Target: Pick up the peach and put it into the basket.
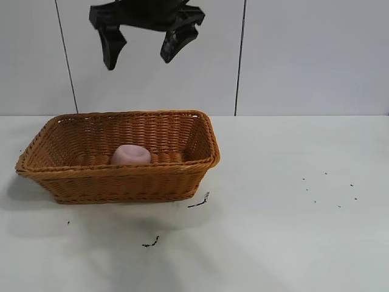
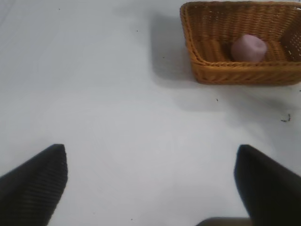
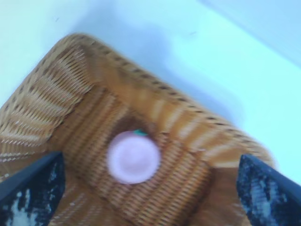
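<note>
We find the peach (image 1: pixel 130 154) lying on the floor of the basket (image 1: pixel 67 182), toward the middle and nearer the front wall, upright enough that a small green stem tip shows at its edge in the right wrist view. The basket stands on the white desk (image 1: pixel 292 231), at the left of the exterior view. The right gripper (image 1: pixel 143 50) hangs high above the basket, its fingers spread wide and empty, nothing between them; the same spread shows in its own wrist view with the peach (image 3: pixel 133 157) directly below. The left gripper (image 2: pixel 150 181) sits high over bare desk, well apart from the basket, fingers also spread and holding nothing. We judge the placement complete. As to handling: the peach appears matte, rounded and small against the basket, likely light and probably slightly yielding; its smooth curve offers no flats, so any hold should close across the widest girth, from above, with moderate pressure. The wicker walls flare outward, leaving clear access from overhead, and the weave looks stiff enough to keep its shape.
</note>
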Controlling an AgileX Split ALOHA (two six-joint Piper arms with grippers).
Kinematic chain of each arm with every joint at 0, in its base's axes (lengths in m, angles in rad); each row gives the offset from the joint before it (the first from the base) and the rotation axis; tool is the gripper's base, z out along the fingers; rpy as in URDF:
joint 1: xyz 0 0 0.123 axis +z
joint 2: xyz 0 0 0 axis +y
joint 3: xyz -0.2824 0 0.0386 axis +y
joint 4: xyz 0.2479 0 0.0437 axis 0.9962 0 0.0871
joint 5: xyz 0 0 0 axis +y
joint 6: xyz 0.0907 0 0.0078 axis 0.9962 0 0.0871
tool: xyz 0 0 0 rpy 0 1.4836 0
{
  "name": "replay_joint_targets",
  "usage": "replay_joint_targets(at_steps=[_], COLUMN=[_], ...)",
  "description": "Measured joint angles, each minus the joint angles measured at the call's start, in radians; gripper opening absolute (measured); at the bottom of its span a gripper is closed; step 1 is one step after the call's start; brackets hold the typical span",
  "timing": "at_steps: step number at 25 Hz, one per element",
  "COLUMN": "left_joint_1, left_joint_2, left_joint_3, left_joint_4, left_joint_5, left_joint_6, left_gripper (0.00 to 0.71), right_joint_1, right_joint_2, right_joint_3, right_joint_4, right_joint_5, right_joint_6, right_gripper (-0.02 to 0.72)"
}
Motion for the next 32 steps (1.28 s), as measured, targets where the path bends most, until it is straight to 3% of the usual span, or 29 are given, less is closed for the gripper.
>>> replay_joint_targets(at_steps=[8,13,24,32], left_joint_1=[0.000,0.000,0.000,0.000], left_joint_2=[0.000,0.000,0.000,0.000], left_joint_3=[0.000,0.000,0.000,0.000], left_joint_4=[0.000,0.000,0.000,0.000], left_joint_5=[0.000,0.000,0.000,0.000], left_joint_6=[0.000,0.000,0.000,0.000], left_gripper=[0.693,0.693,0.693,0.693], right_joint_1=[-0.267,-0.375,-0.403,-0.403], right_joint_2=[-0.001,-0.017,-0.231,-0.754], right_joint_3=[-0.001,0.000,0.239,0.774], right_joint_4=[-0.023,-0.026,-0.016,0.005], right_joint_5=[0.005,0.005,0.005,0.004], right_joint_6=[0.000,0.000,0.000,0.000], right_gripper=[0.696,0.696,0.696,0.696])
